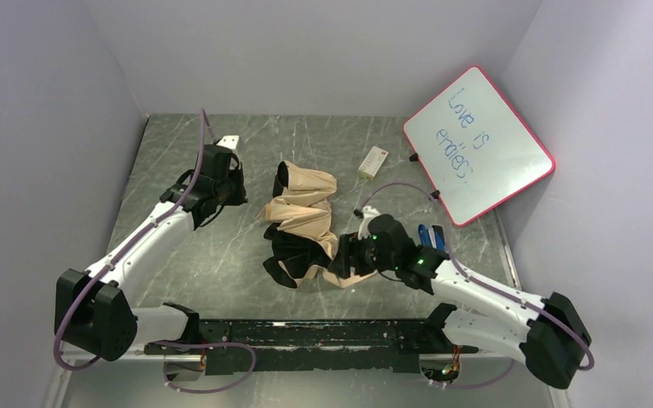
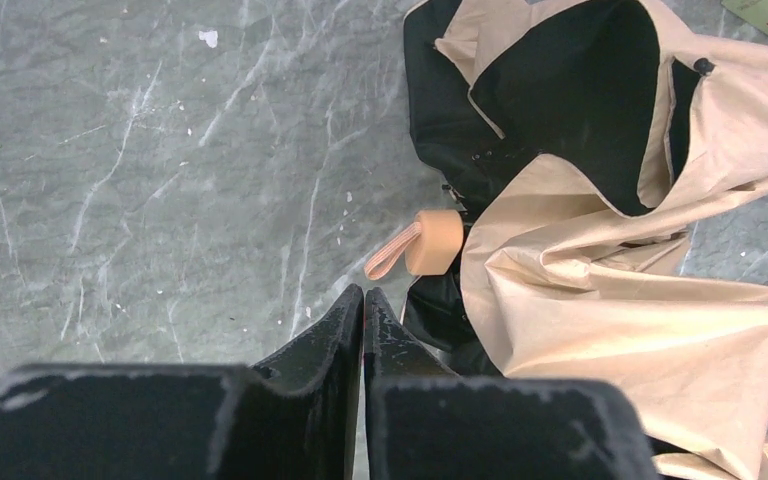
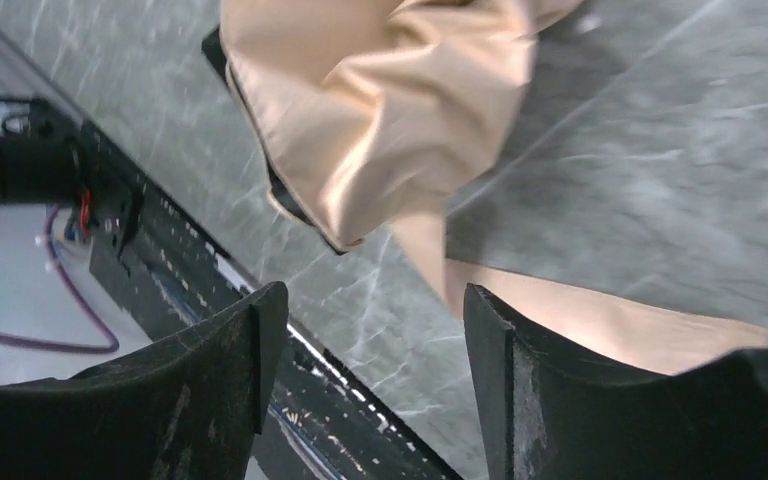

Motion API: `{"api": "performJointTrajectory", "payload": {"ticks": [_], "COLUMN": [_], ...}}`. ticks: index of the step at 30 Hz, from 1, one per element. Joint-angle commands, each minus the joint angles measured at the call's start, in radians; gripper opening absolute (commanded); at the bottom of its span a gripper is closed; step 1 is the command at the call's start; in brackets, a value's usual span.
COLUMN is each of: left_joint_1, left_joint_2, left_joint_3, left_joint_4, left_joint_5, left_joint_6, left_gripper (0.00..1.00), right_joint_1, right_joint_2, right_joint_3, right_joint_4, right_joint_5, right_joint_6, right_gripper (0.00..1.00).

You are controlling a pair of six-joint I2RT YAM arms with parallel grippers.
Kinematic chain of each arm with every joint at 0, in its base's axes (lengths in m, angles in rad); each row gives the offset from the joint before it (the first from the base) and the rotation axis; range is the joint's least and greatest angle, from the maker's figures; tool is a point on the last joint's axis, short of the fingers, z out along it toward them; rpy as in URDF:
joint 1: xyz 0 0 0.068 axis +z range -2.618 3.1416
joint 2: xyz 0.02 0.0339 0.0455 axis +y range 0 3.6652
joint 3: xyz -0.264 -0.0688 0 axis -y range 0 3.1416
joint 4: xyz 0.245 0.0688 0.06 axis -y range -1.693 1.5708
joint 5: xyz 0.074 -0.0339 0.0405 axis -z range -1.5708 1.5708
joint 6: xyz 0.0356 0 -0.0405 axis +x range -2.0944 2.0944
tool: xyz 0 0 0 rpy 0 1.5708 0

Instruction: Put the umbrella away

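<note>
Found umbrella crumpled, canopy loose, on table between the arms; noted left gripper closed and empty near the handle, and right gripper spread wide over a tan fold, holding nothing, likely poised to gather fabric.

Ahead of the right gripper, the umbrella blurs and runs off the top edge. Beside that arm, a blue object sits half hidden.

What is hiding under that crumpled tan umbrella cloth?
Black lining shows beneath the tan cloth, and the orange handle with its strap loop pokes out at the edge. The shaft itself is covered and cannot be seen.
</note>
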Motion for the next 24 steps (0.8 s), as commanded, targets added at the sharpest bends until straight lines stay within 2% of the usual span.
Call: {"api": "performJointTrajectory", "payload": {"ticks": [1, 5, 10, 16, 24], "left_joint_1": [0.011, 0.011, 0.013, 0.013, 0.014], "left_joint_2": [0.011, 0.002, 0.001, 0.008, 0.014], "left_joint_3": [0.001, -0.015, -0.026, -0.026, -0.033], "left_joint_4": [0.01, 0.022, 0.023, 0.013, 0.021], "left_joint_5": [0.029, 0.041, 0.045, 0.03, 0.037], "left_joint_6": [0.013, 0.008, 0.011, 0.016, 0.014], "left_gripper": [0.08, 0.07, 0.07, 0.06, 0.05], "right_joint_1": [0.087, 0.101, 0.102, 0.102, 0.108], "right_joint_2": [0.061, 0.119, 0.208, 0.287, 0.305], "right_joint_3": [-0.066, -0.122, -0.123, -0.143, -0.212], "right_joint_4": [0.21, 0.356, 0.405, 0.52, 0.621], "right_joint_5": [-0.03, 0.003, 0.086, -0.029, -0.138], "right_joint_6": [0.012, -0.026, -0.093, -0.102, -0.014], "right_gripper": [0.7, 0.73, 0.74, 0.74, 0.67]}}
